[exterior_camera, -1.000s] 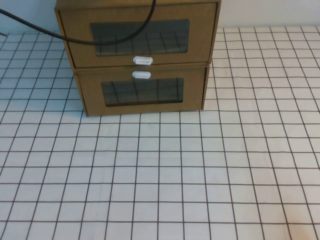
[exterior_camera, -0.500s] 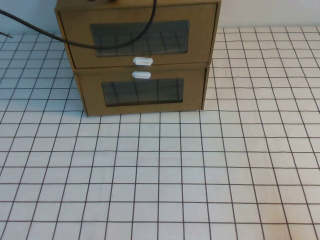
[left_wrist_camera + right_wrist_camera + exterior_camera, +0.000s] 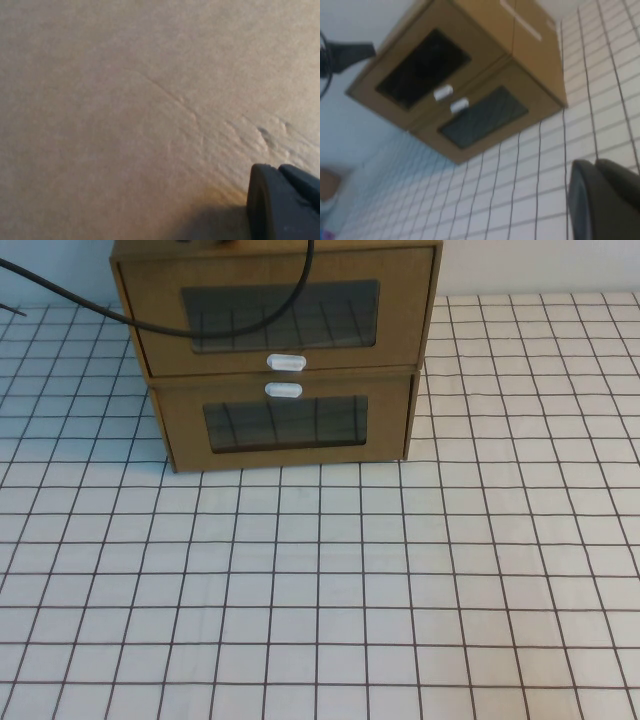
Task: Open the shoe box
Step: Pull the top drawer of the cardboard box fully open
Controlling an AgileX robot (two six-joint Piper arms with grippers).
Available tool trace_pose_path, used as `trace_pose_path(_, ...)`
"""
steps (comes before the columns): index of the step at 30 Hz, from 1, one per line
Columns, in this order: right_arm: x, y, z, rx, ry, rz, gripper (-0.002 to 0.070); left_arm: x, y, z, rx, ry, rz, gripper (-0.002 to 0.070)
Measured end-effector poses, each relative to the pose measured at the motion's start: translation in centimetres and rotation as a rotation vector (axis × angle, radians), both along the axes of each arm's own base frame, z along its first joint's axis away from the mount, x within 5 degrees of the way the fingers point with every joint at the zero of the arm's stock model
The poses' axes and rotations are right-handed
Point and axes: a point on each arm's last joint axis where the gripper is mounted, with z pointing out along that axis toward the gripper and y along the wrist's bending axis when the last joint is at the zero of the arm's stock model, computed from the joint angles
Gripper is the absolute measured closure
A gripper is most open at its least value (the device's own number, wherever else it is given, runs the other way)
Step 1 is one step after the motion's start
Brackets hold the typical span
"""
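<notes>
High view: a black cable (image 3: 60,287) comes in from the left edge, sags across the upper window and rises out of the top of the picture. The brown cardboard box (image 3: 420,330) stands at the back of the surface (image 3: 400,590), left of centre, on white cloth ruled with a dark grid. It has two drawers, one on the other. The upper drawer (image 3: 150,300) and lower drawer (image 3: 385,425) are both pushed in, fronts flush. Each has a dark window and a small white handle, the upper handle (image 3: 285,362) just above the lower handle (image 3: 283,390). Neither claw shows in this view. In the left wrist view the left claw (image 3: 282,205) is only a dark rounded edge in one corner, hanging very close to a plain, slightly creased cardboard face that fills the picture. Which face of the box this is cannot be told, nor whether the claw is apart or together. In the right wrist view the right claw (image 3: 602,200) is together, holding nothing, and hangs over the grid well apart from the box, whose front and one side show beyond it.
</notes>
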Motion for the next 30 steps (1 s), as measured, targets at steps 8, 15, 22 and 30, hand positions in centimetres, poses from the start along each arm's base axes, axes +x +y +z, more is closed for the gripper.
trace_pose_path(8,3.0,1.6,3.0,-0.271,0.21,0.252,0.0689,0.0,0.0,0.0,0.002,0.0,0.001,0.0677)
trace_pose_path(15,7.8,2.3,4.9,-0.425,0.311,0.393,0.0689,0.0,0.0,0.0,0.002,0.0,0.001,0.0677)
trace_pose_path(22,13.7,3.4,7.4,-0.545,0.311,0.482,0.0689,0.0,0.0,0.0,0.002,0.0,0.001,0.0677)
trace_pose_path(30,17.9,9.0,9.4,-0.722,0.239,0.608,0.0689,0.0,0.0,0.0,0.001,-0.001,0.002,0.0677)
